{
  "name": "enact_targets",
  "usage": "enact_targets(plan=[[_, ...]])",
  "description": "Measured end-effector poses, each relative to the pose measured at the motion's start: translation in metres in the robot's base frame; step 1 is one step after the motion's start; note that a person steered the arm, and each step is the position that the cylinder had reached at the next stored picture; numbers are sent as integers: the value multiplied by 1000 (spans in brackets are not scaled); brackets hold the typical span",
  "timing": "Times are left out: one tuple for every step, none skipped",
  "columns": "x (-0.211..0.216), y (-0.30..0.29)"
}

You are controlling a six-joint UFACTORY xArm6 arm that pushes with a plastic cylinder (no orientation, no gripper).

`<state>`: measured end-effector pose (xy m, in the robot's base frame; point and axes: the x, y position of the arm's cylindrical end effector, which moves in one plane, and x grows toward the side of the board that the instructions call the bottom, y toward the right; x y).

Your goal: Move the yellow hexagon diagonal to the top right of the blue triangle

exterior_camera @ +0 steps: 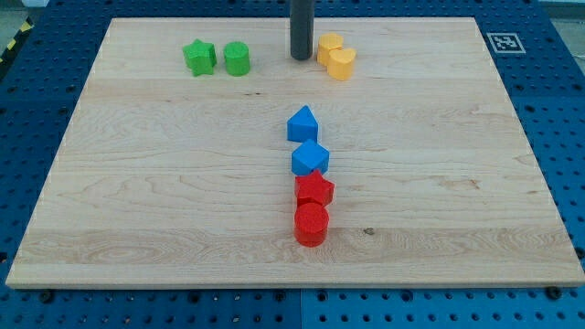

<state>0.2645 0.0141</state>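
The yellow hexagon [329,45] sits near the view's top, just right of centre, touching a yellow heart-shaped block [341,63] below and to its right. The blue triangle [303,123] lies at mid-board, well below the yellow pair. My tip [301,57] stands just left of the yellow hexagon, close to it; I cannot tell if it touches.
A blue cube-like block [310,158] sits right below the blue triangle, then a red star [314,189] and a red cylinder [311,224] in a column. A green star [198,57] and a green cylinder-like block [237,58] stand at the top left.
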Motion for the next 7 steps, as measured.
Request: enact_targets(plan=[[-8, 15], [-12, 42], [-12, 46], [-5, 57], [8, 80], [18, 116], [29, 148]])
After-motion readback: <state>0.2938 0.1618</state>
